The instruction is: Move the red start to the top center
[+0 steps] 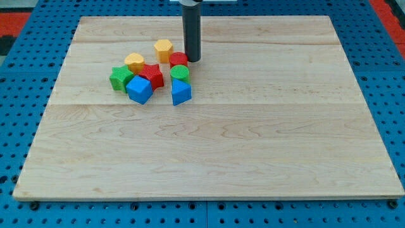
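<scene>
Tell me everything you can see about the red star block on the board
The red star is a small, ridged, plastic-looking block lying flat on the wooden board, inside the cluster at the view's upper left. It is packed in: the yellow block sits against its upper left, the green star to its left, the blue cube in front, partly covering it. My tip is off to its right, beside the red cylinder, not touching the star.
</scene>
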You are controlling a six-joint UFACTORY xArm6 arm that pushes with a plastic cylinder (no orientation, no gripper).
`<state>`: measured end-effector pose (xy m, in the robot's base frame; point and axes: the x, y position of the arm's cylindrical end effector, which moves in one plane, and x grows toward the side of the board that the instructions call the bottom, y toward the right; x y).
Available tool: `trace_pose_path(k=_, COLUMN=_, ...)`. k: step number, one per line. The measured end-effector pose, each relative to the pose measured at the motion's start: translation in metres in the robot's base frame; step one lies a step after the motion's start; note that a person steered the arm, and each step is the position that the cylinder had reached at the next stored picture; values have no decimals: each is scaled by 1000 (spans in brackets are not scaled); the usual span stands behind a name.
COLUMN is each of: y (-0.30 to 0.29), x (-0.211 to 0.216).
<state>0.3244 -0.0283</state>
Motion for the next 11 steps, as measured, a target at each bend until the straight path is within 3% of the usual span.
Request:
trace_pose_path(k=1, y=-11, x=0)
trace_pose_path(k=2, y=14, x=-10)
trace_pose_path(k=3, y=60, x=-58)
trace_pose_path(k=4, y=25, x=-64)
trace_pose_path(k=5, y=-43, x=-49)
trace_pose_path(k=9, y=-54, x=-14)
trace_pose_path(k=10, y=-34, x=-21)
trace_pose_path(k=11, y=68, x=-41)
